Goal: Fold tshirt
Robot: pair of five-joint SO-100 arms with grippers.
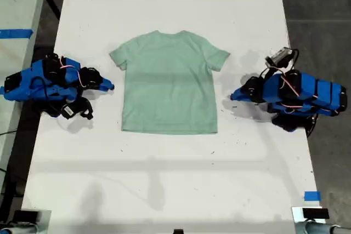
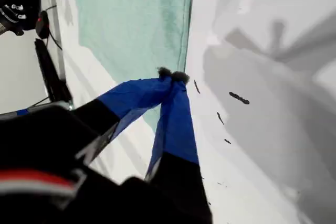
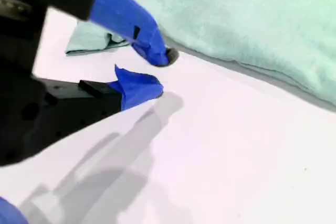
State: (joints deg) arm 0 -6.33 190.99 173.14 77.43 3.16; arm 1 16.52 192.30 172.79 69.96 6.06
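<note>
One tshirt [image 1: 169, 83], two blue arms and one white tabletop [image 1: 170, 4] are all there is to count, apart from two bits of blue tape: one [image 1: 311, 195] on the tabletop near the exterior view's lower right, the other [image 1: 13, 33] on a neighbouring surface at its left edge.

The tshirt is pale mint green, plain, with short sleeves and a round neck. It lies flat and spread out in the middle of the tabletop, between the two arms. Its neck points toward the exterior view's top, its hem toward the bottom, and both sleeves stick out to the sides. A faint crease runs across the chest.

The arms lie low on the tabletop, facing each other across the cloth. The first tool [image 1: 235, 96] is on the exterior view's right, just beside the tshirt's side edge and apart from it. In its own wrist view the first tool [image 2: 170, 75] has its tips pressed together with nothing between them. The second tool [image 1: 108, 86] is on the exterior view's left, near the sleeve there and not touching it. Its wrist view shows the second tool [image 3: 160, 72] with the jaws parted and empty, close to the tshirt's edge.
</note>
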